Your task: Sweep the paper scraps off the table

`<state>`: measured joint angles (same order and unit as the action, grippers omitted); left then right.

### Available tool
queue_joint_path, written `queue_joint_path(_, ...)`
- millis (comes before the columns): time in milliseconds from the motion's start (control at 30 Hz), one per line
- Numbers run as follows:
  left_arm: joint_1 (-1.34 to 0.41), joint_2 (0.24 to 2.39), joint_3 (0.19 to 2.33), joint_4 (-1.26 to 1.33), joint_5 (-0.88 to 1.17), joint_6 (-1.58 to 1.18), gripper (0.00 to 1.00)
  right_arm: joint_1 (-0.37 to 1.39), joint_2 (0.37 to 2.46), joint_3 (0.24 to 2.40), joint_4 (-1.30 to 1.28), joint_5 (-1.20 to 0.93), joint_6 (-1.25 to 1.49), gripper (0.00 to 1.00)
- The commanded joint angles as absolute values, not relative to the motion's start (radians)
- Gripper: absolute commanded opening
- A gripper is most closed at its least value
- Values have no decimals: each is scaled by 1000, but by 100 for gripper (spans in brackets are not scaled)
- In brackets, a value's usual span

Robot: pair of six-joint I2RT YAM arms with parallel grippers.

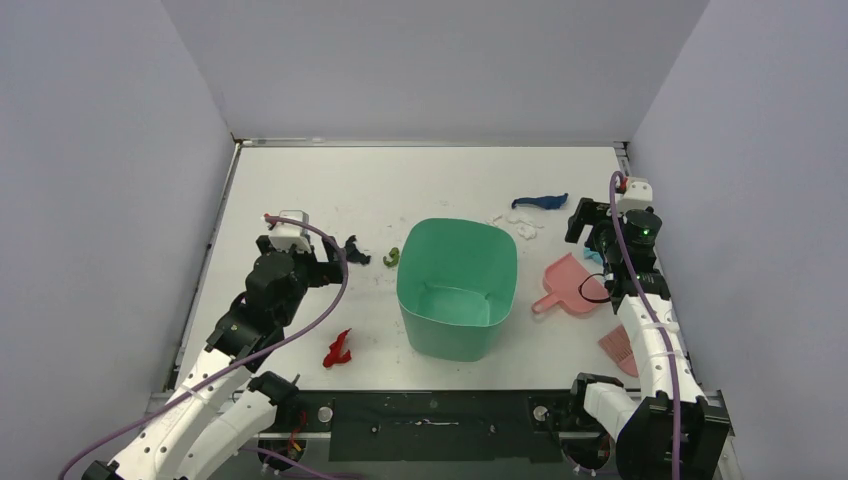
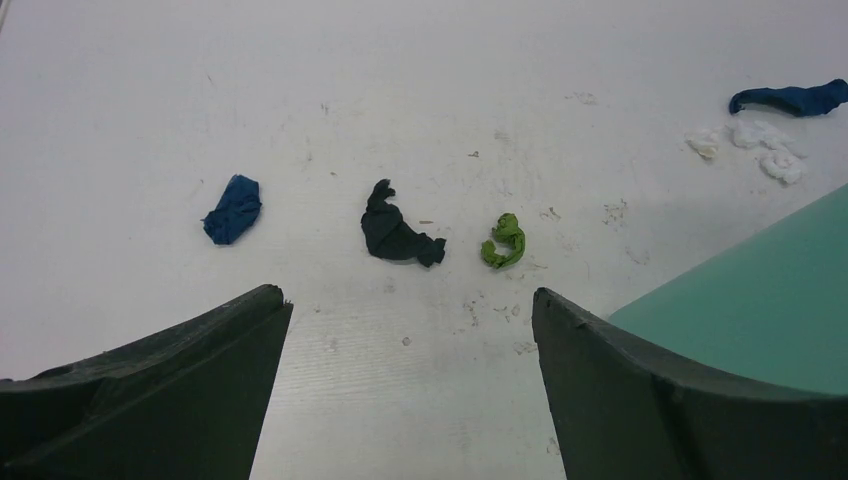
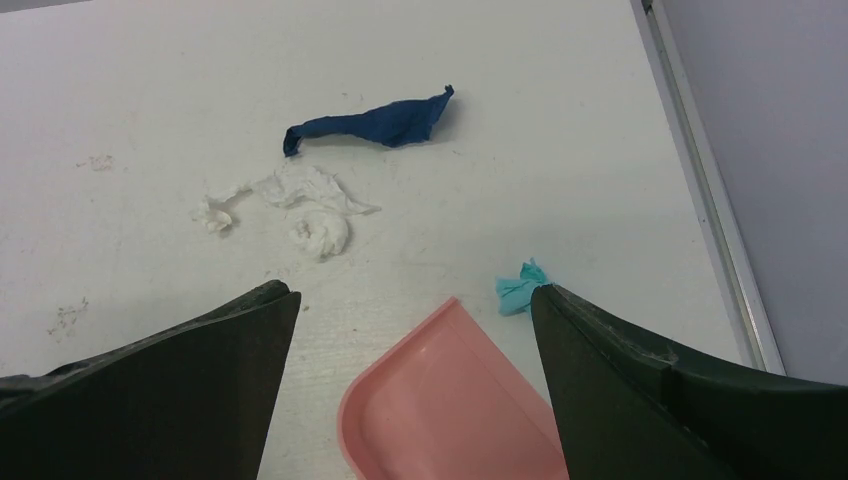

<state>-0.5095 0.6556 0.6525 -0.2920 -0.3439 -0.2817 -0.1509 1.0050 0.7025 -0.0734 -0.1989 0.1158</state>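
White table (image 1: 420,170) bare toward its back edge, paper scraps (image 2: 398,236) around green bin (image 1: 457,290), both end effectors (image 2: 408,296) (image 3: 415,290) wide, empty.

Crumpled paper scraps (image 2: 400,238) lie on the white table (image 2: 420,90): blue, black, green beyond the left fingers (image 2: 170,390); blue, white, turquoise beyond the right fingers (image 3: 170,390).

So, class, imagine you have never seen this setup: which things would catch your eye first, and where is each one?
The big green bin stands out first, upright in the middle of the white table. Next comes the pink dustpan, lying just right of it. Then the bright bits of paper: a red scrap near the front left, and a dark blue scrap behind the bin to the right.
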Motion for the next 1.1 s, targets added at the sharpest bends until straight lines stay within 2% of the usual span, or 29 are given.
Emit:
queue_joint_path(0,-510,652,684,-240,-354,-288,90,-156,977,700,-8,-203,104,90)
queue_joint_path(133,-511,647,683,-239,-354,-288,90,-156,956,682,27,-231,36,90)
queue_joint_path(267,-511,640,684,-236,-365,-284,90,-164,943,671,-18,-367,-135,90)
queue_joint_path(400,-512,620,749,-273,-295,-282,88,-173,947,679,-46,-431,-137,98)
queue_joint_path(433,-512,615,785,-286,-277,-285,86,-175,946,679,-50,-450,-135,86)
queue_joint_path(467,-512,610,812,-303,-255,-288,84,-178,948,681,-52,-471,-138,65)
queue_joint_path(500,-512,605,843,-320,-224,-296,82,-179,950,682,-55,-490,-142,37)
queue_joint_path(533,-513,600,874,-336,-189,-303,78,-179,952,683,-57,-503,-141,16)
queue_joint_path(567,-513,597,901,-354,-144,-308,76,-179,955,685,-60,-503,-140,7)
queue_joint_path(667,-514,588,979,-389,50,-323,66,-183,957,691,-61,-491,-139,5)
queue_joint_path(733,-514,586,1024,-403,205,-331,63,-184,956,689,-60,-484,-143,5)
queue_joint_path(933,-518,659,1099,-351,750,-450,61,-186,964,690,-59,-473,-149,5)
queue_joint_path(1067,-555,709,1106,-353,879,-446,52,-186,976,695,-67,-473,-157,5)
